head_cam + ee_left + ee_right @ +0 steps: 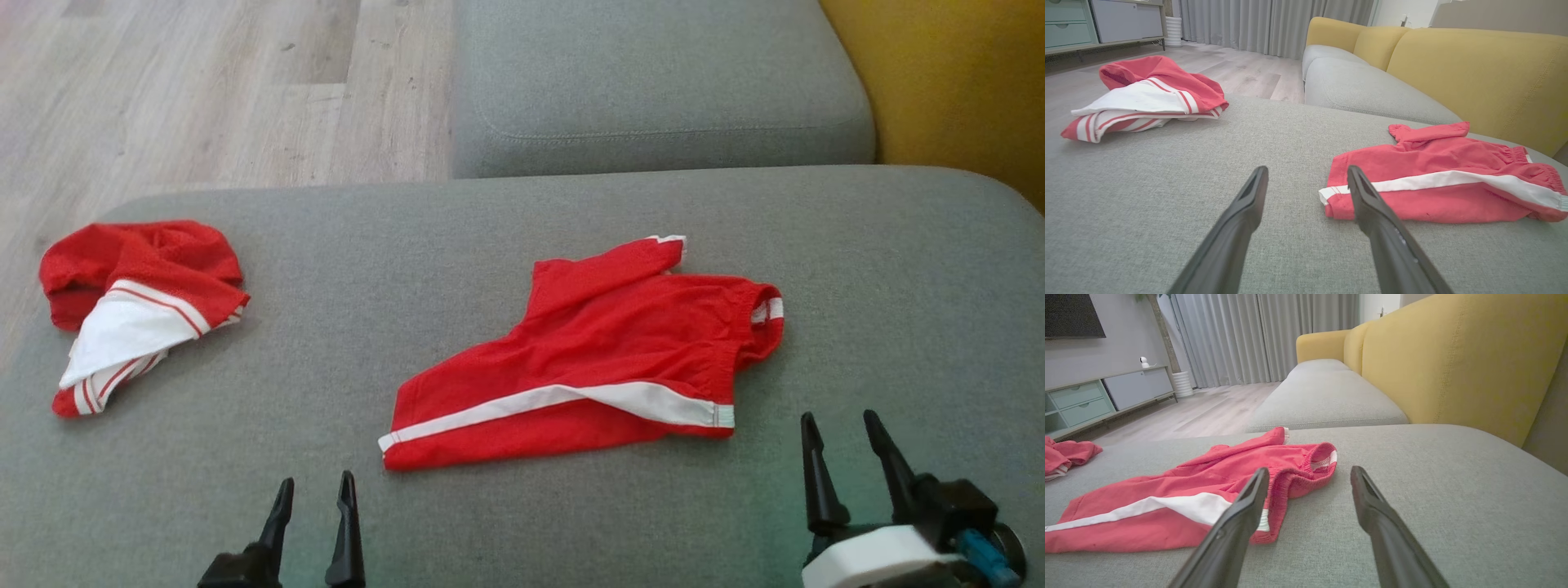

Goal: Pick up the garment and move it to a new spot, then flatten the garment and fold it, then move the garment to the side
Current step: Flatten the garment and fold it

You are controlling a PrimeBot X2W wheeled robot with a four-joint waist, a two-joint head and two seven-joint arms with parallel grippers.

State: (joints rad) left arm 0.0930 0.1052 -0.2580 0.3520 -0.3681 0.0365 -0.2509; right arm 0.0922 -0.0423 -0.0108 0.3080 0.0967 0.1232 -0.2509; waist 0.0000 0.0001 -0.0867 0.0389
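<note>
Red shorts with a white side stripe (pixel 588 359) lie roughly flat in the middle of the grey cushion (pixel 522 212), waistband to the right. A second garment, red and white (pixel 139 310), sits bunched at the cushion's left edge. My left gripper (pixel 314 482) is open, empty, just short of the shorts' leg hem (pixel 1331 196). My right gripper (pixel 839 416) is also open and empty, near the waistband end (pixel 1306 465). In the left wrist view the left gripper (pixel 1307 169) points between both garments (pixel 1147 98). In the right wrist view the right gripper (pixel 1310 470) hovers low over the cushion beside the shorts (pixel 1188 486).
Another grey seat cushion (pixel 653 82) lies beyond, with the yellow backrest (pixel 955 82) to the right. Wooden floor (pixel 204 82) runs past the cushion's far left edge. A low cabinet (pixel 1094 400) and curtains stand across the room. Bare cushion surrounds the shorts.
</note>
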